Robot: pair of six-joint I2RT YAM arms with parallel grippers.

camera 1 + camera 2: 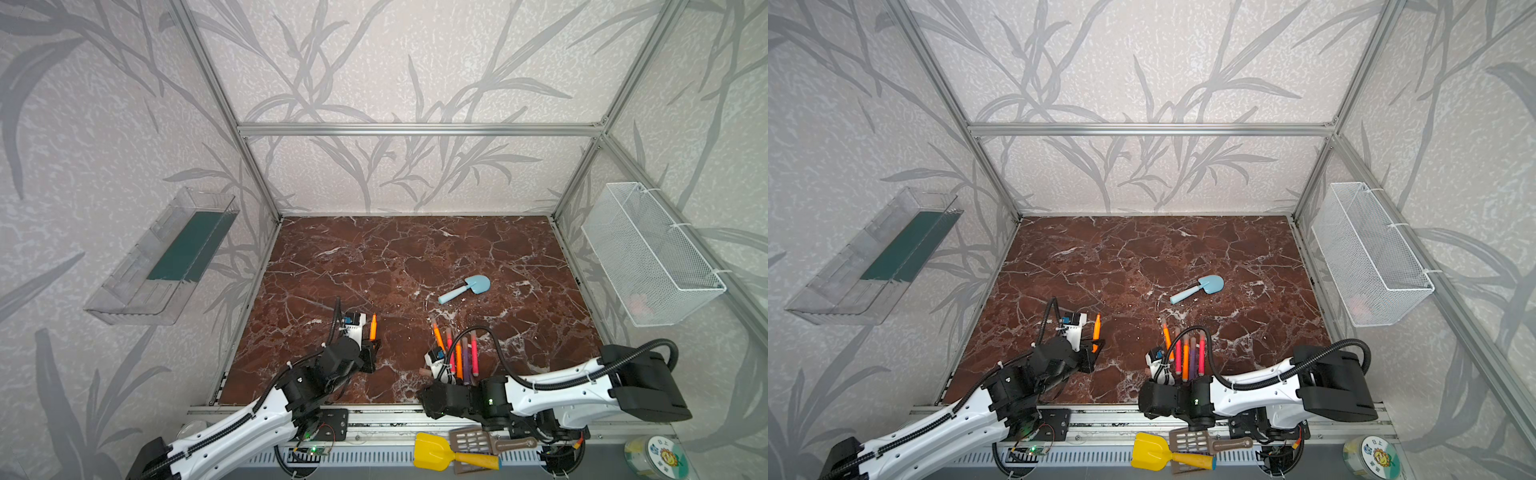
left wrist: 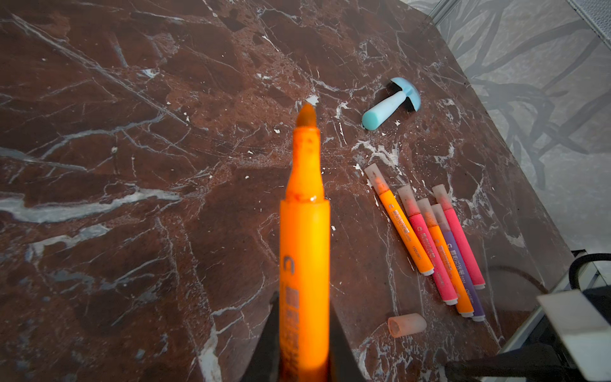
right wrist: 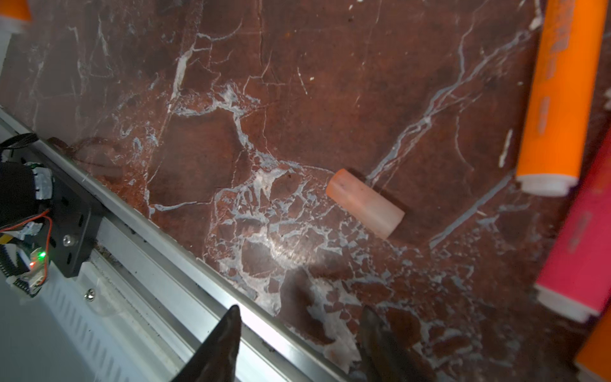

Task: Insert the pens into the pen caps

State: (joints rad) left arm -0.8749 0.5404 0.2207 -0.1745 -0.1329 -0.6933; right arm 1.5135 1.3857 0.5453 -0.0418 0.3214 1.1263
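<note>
Orange pen [image 2: 304, 231] pinched tip-outward in left tool [image 2: 303, 301], off the surface [image 2: 132, 165], presumably presented for capping; right tool [image 3: 301, 309] spread and empty near loose cap [image 3: 365, 203] lying beside five capped pens [image 2: 436, 244].

Soft even light in both top views, edges bowed, near orange marker pen [image 2: 304, 251] blurred in left wrist view, white glare patch on red-brown marble tabletop [image 3: 291, 261]

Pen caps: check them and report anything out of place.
One cap lies loose on its side near the table's front edge, beside the five capped pens; the uncapped orange pen sits in the left tool.
</note>
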